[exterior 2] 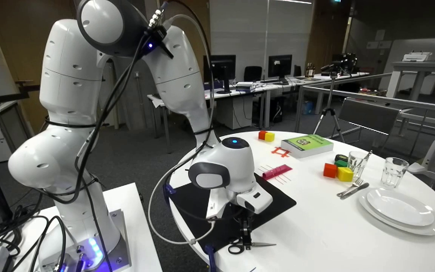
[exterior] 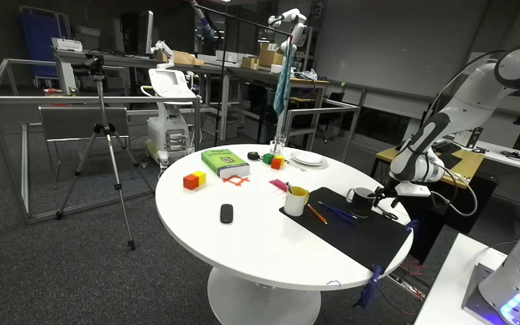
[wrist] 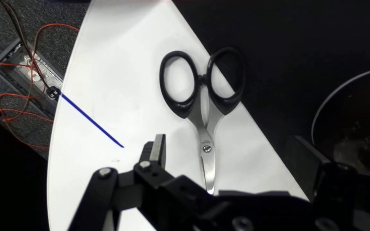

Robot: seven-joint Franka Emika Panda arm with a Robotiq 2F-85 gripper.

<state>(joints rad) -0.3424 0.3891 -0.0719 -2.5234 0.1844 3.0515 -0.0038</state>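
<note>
Tool spread just above scissors. Scissors on white worktop, partly over black mat. Dark mug near tool.

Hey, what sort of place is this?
Probably a robotics lab: in an exterior view, a second white robot arm stands in the background, along with a tripod and what looks like a medical machine.

No words, brands or numbers can be read. The scissors carry a tiny stamp at twelve o'clock from their pivot screw in the wrist view, too small to make out. Dark lettering on the thick green book, at eleven o'clock on the table in an exterior view, is too blurred.
</note>
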